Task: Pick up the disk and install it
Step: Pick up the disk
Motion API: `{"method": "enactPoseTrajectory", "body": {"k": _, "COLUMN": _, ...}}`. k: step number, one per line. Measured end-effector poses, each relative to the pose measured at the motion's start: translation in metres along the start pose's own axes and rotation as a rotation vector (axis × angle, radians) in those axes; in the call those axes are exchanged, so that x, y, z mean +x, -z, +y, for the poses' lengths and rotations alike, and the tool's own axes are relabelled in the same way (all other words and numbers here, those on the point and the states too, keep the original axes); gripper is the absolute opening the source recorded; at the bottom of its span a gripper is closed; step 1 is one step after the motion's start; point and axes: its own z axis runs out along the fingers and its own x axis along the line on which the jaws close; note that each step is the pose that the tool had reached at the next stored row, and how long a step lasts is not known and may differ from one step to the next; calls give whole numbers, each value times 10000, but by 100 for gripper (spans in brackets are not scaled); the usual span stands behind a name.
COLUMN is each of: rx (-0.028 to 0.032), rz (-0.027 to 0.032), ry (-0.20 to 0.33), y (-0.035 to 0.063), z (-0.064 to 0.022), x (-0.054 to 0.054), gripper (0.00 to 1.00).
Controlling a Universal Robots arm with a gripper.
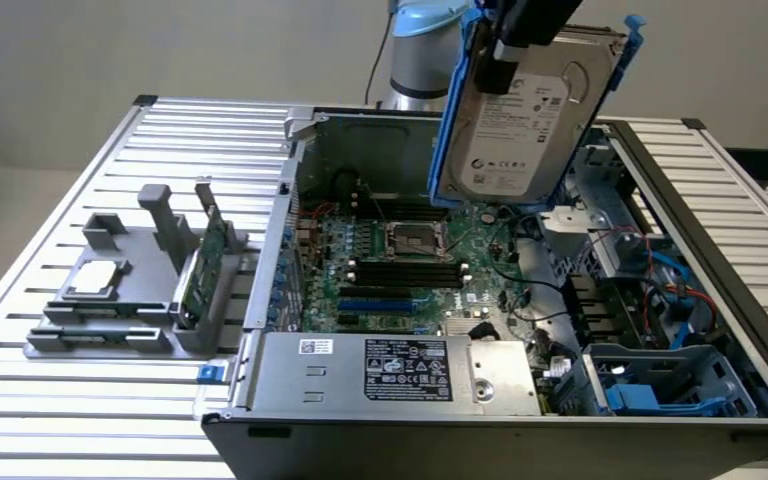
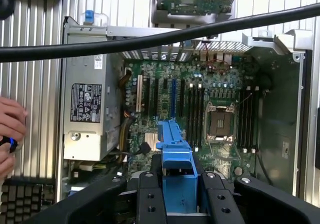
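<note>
Disk: the disk [image 1: 531,110] hangs in the air above the open computer case [image 1: 491,450], upright on its narrow end and a little tilted, over the back part of the green main board [image 1: 398,250]; it touches nothing of the case
Pincer: the gripper [image 2: 182,199] is closed on the disk in its blue frame, its black fingers [image 2: 150,199] on both sides of the blue end tab [image 2: 175,154]
Why held so: I judge that a grip at one end, across the thickness with one finger on the label face, lets the long body hang free below, so it could go down into a narrow place
Why the case lies so: it rests on its side with the panel off, so the inside is reachable from above
Drive cage: at the exterior view's right, the front corner holds blue plastic parts [image 1: 651,390], well apart from the disk; it looks like a place for drives, but I am not sure
Stand: a grey stand [image 1: 131,300] on the slatted table [image 1: 37,400] keeps a green card [image 1: 204,265] upright and a small silver chip [image 1: 97,280] flat, probably for easy picking
Exterior view gives: the label face, the tilt, the height above the case
Wrist view gives: the look straight down along the disk, a black cable [image 2: 160,34] crossing, and a person's hand [image 2: 10,129] beside the case, near a keyboard [image 2: 22,204]
Progress: picked up; not yet installed
</note>
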Motion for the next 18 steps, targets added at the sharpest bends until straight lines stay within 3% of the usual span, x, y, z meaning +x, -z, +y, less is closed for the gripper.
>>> {"method": "enactPoseTrajectory", "body": {"k": 13, "rx": -111, "rz": -4, "ry": -1, "y": 24, "z": -261, "x": 410, "gripper": 33}}
{"method": "enactPoseTrajectory", "body": {"k": 18, "rx": -120, "rz": -5, "ry": 0, "y": 33, "z": -365, "x": 570, "gripper": 33}}
